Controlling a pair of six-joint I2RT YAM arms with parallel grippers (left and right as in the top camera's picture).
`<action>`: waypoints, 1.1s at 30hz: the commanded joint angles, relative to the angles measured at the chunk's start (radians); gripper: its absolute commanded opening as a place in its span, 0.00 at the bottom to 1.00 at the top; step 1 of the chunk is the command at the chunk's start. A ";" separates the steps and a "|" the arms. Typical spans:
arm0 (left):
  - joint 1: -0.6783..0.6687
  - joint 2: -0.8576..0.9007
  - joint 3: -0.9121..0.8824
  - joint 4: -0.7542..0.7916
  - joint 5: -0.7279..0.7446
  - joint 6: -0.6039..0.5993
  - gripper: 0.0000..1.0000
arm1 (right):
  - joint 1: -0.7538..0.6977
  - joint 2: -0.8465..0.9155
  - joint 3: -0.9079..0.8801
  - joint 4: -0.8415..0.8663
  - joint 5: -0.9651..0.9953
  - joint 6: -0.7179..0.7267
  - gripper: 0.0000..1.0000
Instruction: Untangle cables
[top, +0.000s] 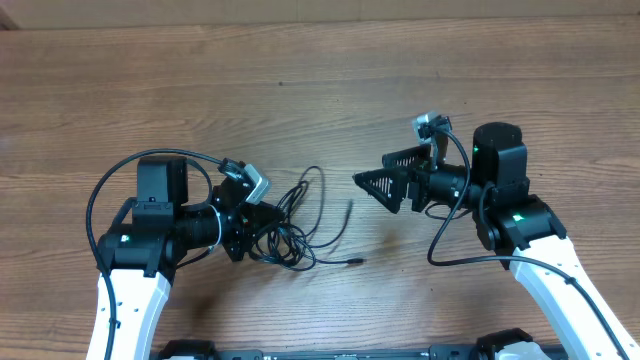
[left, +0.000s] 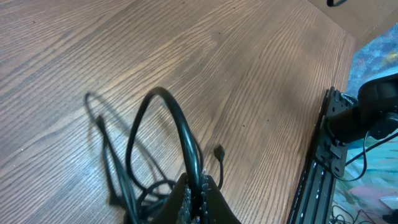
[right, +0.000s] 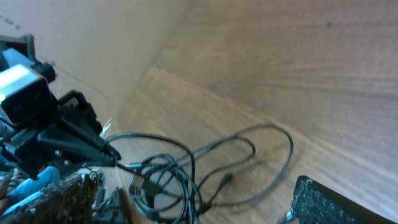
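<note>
Ok, my left pincer (top: 268, 218) is clenched on the cables (top: 283, 240); the bundle hangs in the air from it, and my right pincer (top: 372, 168) is released, well off. Probably light, floppy, snaggy: grab near a plug (top: 357, 262).

The cables (top: 292, 240) hang in a loose black tangle above the wooden table (top: 320, 80). The left gripper (top: 268, 218) pinches the tangle's left side, with its fingers closed tight. The right gripper (top: 372, 170) sits off to the right, not touching the cords, with its fingers spread wide. Two thin cord ends poke out toward it.
</note>
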 joint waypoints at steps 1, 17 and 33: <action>0.000 -0.017 0.007 0.009 0.011 0.022 0.04 | -0.006 -0.006 0.014 -0.037 -0.024 -0.005 1.00; 0.000 -0.004 0.007 0.053 0.007 0.022 0.09 | 0.095 0.026 0.013 -0.194 0.044 -0.005 1.00; 0.000 0.280 0.006 0.029 -0.020 -0.035 0.47 | 0.156 0.095 0.013 -0.194 0.094 -0.005 1.00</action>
